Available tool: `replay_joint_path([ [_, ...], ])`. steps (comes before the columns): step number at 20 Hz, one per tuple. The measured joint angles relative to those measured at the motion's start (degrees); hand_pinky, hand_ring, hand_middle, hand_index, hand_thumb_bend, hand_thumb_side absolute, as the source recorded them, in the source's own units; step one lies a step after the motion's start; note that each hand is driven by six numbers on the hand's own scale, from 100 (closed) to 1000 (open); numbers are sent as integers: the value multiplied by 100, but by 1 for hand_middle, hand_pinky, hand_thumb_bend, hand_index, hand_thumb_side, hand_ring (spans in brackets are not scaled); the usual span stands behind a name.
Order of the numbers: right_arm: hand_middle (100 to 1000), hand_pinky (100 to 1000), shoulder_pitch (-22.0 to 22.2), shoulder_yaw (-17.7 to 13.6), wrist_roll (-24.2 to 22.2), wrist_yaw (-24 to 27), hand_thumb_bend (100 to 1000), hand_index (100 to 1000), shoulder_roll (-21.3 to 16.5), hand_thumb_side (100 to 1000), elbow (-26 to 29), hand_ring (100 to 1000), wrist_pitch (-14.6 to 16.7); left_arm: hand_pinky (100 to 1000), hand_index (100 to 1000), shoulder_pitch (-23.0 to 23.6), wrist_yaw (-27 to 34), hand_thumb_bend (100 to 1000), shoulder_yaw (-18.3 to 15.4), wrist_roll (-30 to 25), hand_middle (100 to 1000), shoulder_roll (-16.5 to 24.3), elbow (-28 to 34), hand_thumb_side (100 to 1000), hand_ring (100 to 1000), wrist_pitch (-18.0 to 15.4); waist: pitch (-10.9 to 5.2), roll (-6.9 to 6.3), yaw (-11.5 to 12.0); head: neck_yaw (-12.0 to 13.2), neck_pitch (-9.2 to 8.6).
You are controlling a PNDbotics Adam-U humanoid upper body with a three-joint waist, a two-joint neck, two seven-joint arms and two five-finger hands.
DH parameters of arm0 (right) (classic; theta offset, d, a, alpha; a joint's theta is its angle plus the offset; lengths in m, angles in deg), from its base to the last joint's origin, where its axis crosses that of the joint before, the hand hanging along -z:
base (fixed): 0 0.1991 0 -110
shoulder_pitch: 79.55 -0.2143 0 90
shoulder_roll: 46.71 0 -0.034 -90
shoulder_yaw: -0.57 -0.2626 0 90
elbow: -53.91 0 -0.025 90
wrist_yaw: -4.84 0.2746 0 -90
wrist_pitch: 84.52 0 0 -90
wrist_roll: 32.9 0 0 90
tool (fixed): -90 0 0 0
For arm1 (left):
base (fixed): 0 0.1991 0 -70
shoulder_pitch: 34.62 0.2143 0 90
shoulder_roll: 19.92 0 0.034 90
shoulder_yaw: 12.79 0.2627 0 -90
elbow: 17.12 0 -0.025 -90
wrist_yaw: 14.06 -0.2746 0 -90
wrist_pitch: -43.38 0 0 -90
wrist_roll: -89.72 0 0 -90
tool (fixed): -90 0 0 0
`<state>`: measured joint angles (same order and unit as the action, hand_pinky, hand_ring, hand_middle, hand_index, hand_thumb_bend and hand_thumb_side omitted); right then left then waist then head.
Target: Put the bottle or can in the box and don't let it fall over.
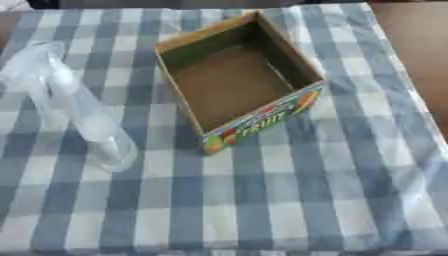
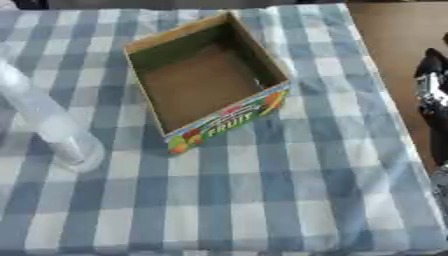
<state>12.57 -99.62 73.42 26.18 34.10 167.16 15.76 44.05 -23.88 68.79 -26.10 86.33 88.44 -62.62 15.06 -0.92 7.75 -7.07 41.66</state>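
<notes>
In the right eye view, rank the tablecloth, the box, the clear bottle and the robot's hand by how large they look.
1. checked tablecloth
2. box
3. clear bottle, partly cut off at the left edge
4. right hand, only partly in frame, so unsure

You had soft, even daylight and blurry views; the clear bottle nearly vanished, and the box interior lay shaded.

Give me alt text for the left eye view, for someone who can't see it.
An open, empty cardboard box with FRUIT printed on its near side sits on a blue-and-white checked tablecloth. A clear plastic bottle stands on the cloth to the box's left, apart from it. No robot hand shows in this view.
</notes>
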Motion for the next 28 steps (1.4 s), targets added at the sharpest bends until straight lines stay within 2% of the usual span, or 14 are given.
replay_joint_path([
  [10, 1000, 947, -3, 18, -11, -43, 100, 919, 2, 331, 0, 970, -38, 1000, 957, -244, -101, 342, 208, -149, 1000, -37, -143, 1000, 1000, 429, 7, 2, -26, 0, -63],
  [14, 1000, 947, -3, 34, -3, -43, 100, 919, 4, 334, 0, 970, -52, 1000, 962, -339, -260, 285, 297, -200, 1000, -59, -170, 1000, 1000, 480, 7, 2, -32, -10, -96],
  [17, 1000, 947, -3, 34, -9, -43, 100, 919, 10, 338, 0, 970, -63, 1000, 965, -348, -421, 301, 363, -305, 1000, -58, -169, 1000, 1000, 382, 7, 2, -37, -10, -104],
  [20, 1000, 948, -3, 35, -18, -45, 100, 919, 14, 343, 0, 970, -76, 1000, 972, -349, -538, 394, 404, -477, 1000, -51, -146, 1000, 1000, 203, 7, 0, -39, -10, -105],
  [28, 1000, 948, -3, 35, -16, -48, 100, 919, 17, 348, 0, 969, -93, 1000, 986, -339, -1015, 398, 404, -590, 1000, 52, -100, 1000, 1000, -131, 7, -16, -48, -10, -106],
])
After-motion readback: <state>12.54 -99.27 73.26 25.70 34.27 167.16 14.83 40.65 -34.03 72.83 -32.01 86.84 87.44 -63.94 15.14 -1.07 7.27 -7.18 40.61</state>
